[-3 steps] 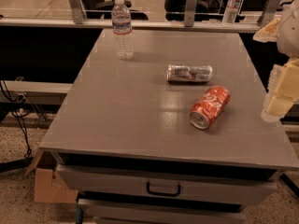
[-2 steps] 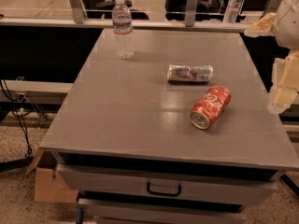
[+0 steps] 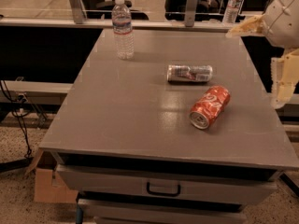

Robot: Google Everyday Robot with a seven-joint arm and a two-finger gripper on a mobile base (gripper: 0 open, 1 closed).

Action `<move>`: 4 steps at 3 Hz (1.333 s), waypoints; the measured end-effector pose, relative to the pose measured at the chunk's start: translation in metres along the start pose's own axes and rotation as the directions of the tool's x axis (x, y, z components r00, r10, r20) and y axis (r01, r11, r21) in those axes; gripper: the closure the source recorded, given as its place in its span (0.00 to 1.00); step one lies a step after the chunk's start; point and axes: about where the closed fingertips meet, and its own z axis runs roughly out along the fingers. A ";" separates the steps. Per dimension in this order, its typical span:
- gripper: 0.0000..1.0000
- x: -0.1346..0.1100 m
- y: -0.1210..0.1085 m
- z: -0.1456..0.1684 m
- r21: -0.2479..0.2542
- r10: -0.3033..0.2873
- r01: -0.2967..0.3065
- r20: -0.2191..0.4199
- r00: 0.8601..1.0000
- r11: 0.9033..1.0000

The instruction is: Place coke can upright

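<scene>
The red coke can [image 3: 210, 107] lies on its side on the right half of the grey table [image 3: 126, 115], its silver end facing the front edge. My gripper [image 3: 256, 65] hangs over the table's right edge, above and to the right of the can and apart from it. It is open and empty, with one cream finger [image 3: 245, 27] pointing left and the other finger [image 3: 282, 80] pointing down.
A slim silver can [image 3: 189, 73] lies on its side just behind the coke can. A clear water bottle [image 3: 123, 29] stands upright at the back left. Another bottle [image 3: 232, 6] stands beyond the table. A drawer with a handle [image 3: 163, 189] sits below the tabletop.
My gripper has turned at the right edge, and its upper finger now reaches further left. The cans and the bottle have not moved.
</scene>
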 end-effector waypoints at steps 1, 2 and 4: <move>0.00 -0.002 -0.005 0.004 0.017 -0.010 0.010 0.007 1.000 1.000; 0.00 -0.015 0.006 0.029 -0.010 -0.074 0.075 0.072 0.995 0.997; 0.00 -0.033 0.015 0.074 -0.067 -0.232 0.244 0.148 0.961 0.968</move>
